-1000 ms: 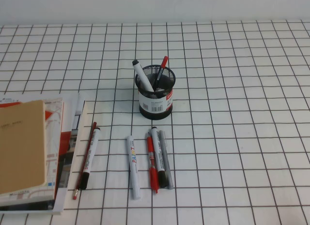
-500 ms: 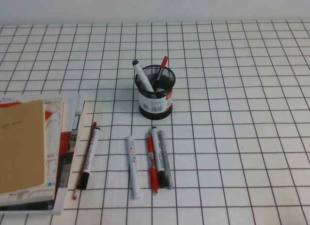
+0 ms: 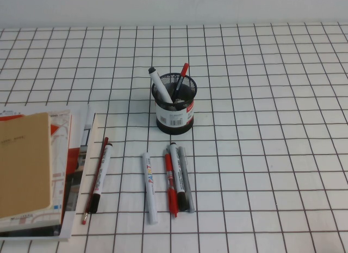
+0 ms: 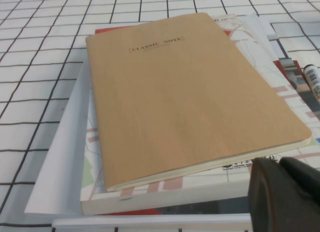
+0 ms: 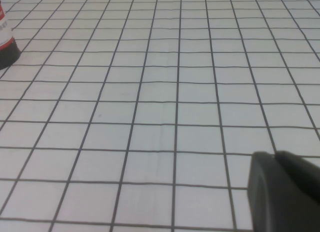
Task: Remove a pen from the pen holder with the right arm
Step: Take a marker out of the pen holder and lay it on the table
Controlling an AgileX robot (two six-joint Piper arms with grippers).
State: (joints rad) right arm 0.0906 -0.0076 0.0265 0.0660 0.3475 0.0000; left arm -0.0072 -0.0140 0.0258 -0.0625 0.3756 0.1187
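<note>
So the pen holder point(image 3: 174, 103), a black mesh cup with a white barcode label, stands upright about mid desk point(image 3: 272, 155), which is white with a black grid. Two things stick out of the holder: a black-capped marker point(image 3: 158, 83) leaning to the robot's left and a red-capped pen point(image 3: 182, 75) leaning to the right, both tucked inside. Nothing is gripping either one. The right tool point(image 5: 276, 159) is pressed together with nothing in it and hangs low over bare grid squares, well apart from the holder; only the holder's base point(image 5: 6, 42) peeks in at the edge of its wrist view. The left tool point(image 4: 278, 167) sits by the near edge of the tan notebook point(image 4: 190, 92), which lies on a stack of booklets point(image 3: 73, 171) on the robot's left side. Honestly can't tell if that tool is apart or together. On the near side of the holder lie a paint marker point(image 3: 149, 187), a red marker point(image 3: 172, 187), a black-ended marker point(image 3: 178, 174) and a grey marker point(image 3: 186, 179), the last three packed side by side. Just beside the booklets lie a pencil point(image 3: 95, 179) and a white marker point(image 3: 102, 174), touching each other.
</note>
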